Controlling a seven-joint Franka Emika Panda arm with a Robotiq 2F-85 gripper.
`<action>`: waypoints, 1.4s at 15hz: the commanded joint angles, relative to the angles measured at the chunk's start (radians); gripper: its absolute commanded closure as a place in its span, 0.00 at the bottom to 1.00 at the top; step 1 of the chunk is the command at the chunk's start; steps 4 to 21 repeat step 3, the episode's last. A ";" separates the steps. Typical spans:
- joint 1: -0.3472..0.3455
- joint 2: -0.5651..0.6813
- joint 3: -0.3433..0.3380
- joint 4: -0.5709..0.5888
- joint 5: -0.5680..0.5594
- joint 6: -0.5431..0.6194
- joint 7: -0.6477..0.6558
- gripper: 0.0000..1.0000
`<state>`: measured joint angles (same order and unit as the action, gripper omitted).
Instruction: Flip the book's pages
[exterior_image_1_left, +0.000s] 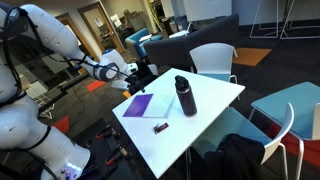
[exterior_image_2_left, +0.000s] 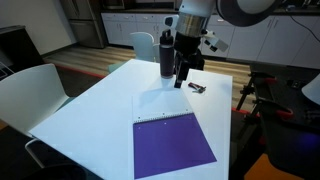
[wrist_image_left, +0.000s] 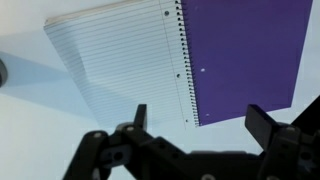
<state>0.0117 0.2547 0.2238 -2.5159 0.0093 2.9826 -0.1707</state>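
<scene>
The book lies open and flat on the white table (exterior_image_2_left: 90, 110). Its white lined page (wrist_image_left: 120, 60) is on one side of the spiral binding and its purple page (wrist_image_left: 240, 55) on the other. Both exterior views show the book, with purple (exterior_image_2_left: 172, 145) (exterior_image_1_left: 137, 105) and white (exterior_image_2_left: 160, 102) parts. My gripper (wrist_image_left: 203, 125) is open and empty. It hovers above the book, near the binding. In both exterior views (exterior_image_2_left: 182, 80) (exterior_image_1_left: 140, 72) it hangs high above the book.
A dark cylindrical bottle (exterior_image_2_left: 167, 55) (exterior_image_1_left: 185, 95) stands upright on the table beside the gripper. A small dark red-tipped object (exterior_image_2_left: 198, 89) (exterior_image_1_left: 160, 127) lies near the book. White chairs (exterior_image_1_left: 212, 58) (exterior_image_2_left: 30, 85) stand around the table.
</scene>
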 joint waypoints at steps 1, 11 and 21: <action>0.065 -0.091 -0.051 -0.059 -0.051 0.007 0.049 0.00; 0.091 -0.106 -0.075 -0.063 -0.085 0.009 0.071 0.00; 0.091 -0.106 -0.075 -0.063 -0.085 0.009 0.071 0.00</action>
